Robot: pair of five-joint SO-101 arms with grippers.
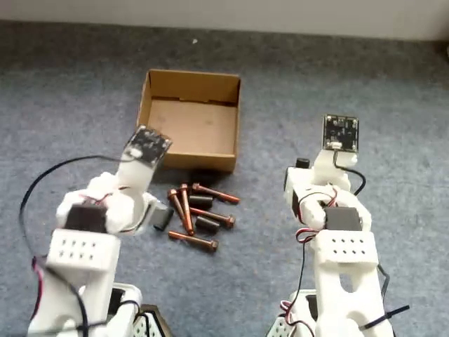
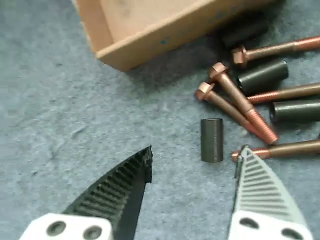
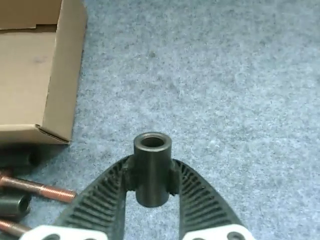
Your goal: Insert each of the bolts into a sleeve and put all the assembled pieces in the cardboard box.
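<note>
Several copper bolts (image 1: 203, 214) and black sleeves (image 1: 205, 224) lie loose on the grey carpet just in front of the cardboard box (image 1: 193, 119). My left gripper (image 2: 196, 152) is open and low over the carpet, its fingertips on either side of one lone upright-lying sleeve (image 2: 212, 140) beside the bolts (image 2: 235, 100). It touches nothing. My right gripper (image 3: 152, 165) is shut on a black sleeve (image 3: 152, 150), bore end facing the camera, held above bare carpet to the right of the box (image 3: 45, 85). In the high view that gripper (image 1: 302, 168) is right of the pile.
The box is open-topped with nothing inside. Carpet covers the whole work area, with open room between the two arms and right of the box. Cables trail off the left arm (image 1: 84, 232) and the right arm (image 1: 337, 239).
</note>
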